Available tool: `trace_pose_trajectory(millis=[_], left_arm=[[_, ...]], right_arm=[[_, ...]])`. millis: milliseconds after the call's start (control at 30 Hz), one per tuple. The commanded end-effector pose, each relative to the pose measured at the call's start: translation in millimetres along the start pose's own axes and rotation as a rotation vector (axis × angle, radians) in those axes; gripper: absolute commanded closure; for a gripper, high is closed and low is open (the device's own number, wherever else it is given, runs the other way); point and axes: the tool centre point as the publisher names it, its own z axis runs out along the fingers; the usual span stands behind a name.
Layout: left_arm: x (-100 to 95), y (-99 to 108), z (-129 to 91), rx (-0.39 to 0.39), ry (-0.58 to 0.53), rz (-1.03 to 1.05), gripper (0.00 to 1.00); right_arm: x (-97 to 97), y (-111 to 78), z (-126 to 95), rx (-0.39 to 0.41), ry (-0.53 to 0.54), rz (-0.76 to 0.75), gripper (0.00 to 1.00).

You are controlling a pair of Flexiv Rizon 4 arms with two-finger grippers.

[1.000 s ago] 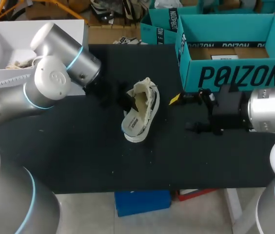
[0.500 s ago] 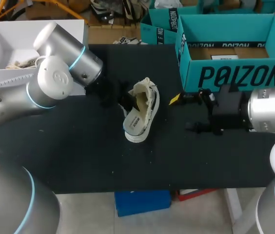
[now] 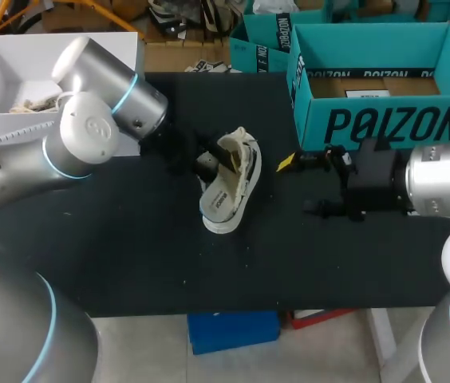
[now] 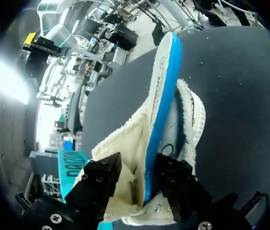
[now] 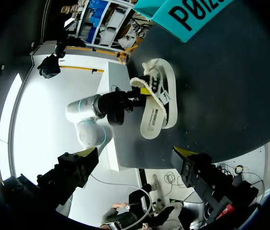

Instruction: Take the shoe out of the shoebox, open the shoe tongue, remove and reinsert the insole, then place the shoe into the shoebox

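Once left gripper (image 4: 137, 173) pinches insole (image 4: 161, 96) at shoe (image 3: 231, 195) heel, pull lengthwise, not sideways; right gripper (image 5: 136, 154) wide, empty, could steady toe.

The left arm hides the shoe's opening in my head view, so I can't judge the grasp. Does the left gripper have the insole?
Observer: No. In the left wrist view the left gripper has one finger on each side of the insole, but isn't pressing it.
Operator: Which piece is that? It all looks cream from here.
Observer: The flat strip with a white face and a bright blue edge, beside the fleecy lining of the shoe.
Operator: And the right gripper?
Observer: The right wrist view shows the right gripper open, nothing between its fingers, facing the shoe but well apart from it.
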Motion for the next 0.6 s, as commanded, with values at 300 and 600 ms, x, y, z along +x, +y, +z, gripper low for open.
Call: trace_pose_trajectory(millis=[300, 600], left_arm=[[5.7, -45, -16, 0.049, -0.011, 0.034, 0.65], [8.9, -66, -22, 0.088, -0.016, 0.050, 1.00]], right_arm=[[0.5, -0.1, 1, -0.001, -0.002, 0.000, 0.00], [0.5, -0.1, 1, -0.001, -0.002, 0.000, 0.00]])
